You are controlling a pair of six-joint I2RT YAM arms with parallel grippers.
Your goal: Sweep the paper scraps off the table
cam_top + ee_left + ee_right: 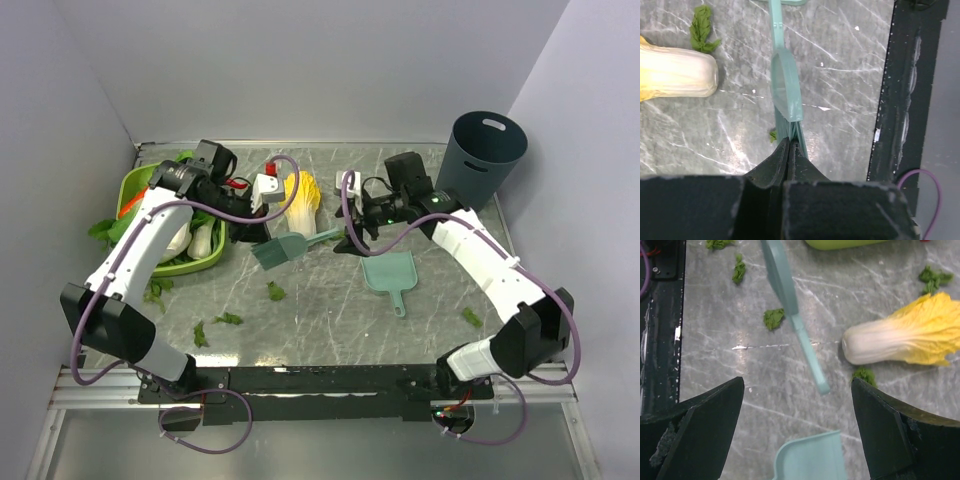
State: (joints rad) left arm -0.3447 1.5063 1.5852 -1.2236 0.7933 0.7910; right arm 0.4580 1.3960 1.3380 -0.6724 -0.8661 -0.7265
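Matte black fingers of the left gripper fill the bottom of its wrist view. They are pressed together on the bristle end of a teal plastic hand brush, whose slim handle runs away from them over the tabletop, a grey-green marble-patterned slab with thin pale veins. At the far left, a lime-green plastic basket holds pale-stemmed cabbages. The paper scraps, small ragged dark-green leafy bits, lie scattered on the slab. Several lie toward the near left, one just beside the clamped bristles, and one on the near side of the brush head. Two more lie by the cabbage half, which has a smooth white stem and crinkled yellow leaves, and one lies well apart at the near right. The right gripper hovers with its jaws spread wide, holding nothing, the tip of the brush handle below and between them. Just beside it a pale teal dustpan lies flat, and a dark round bin stands at the far right corner.
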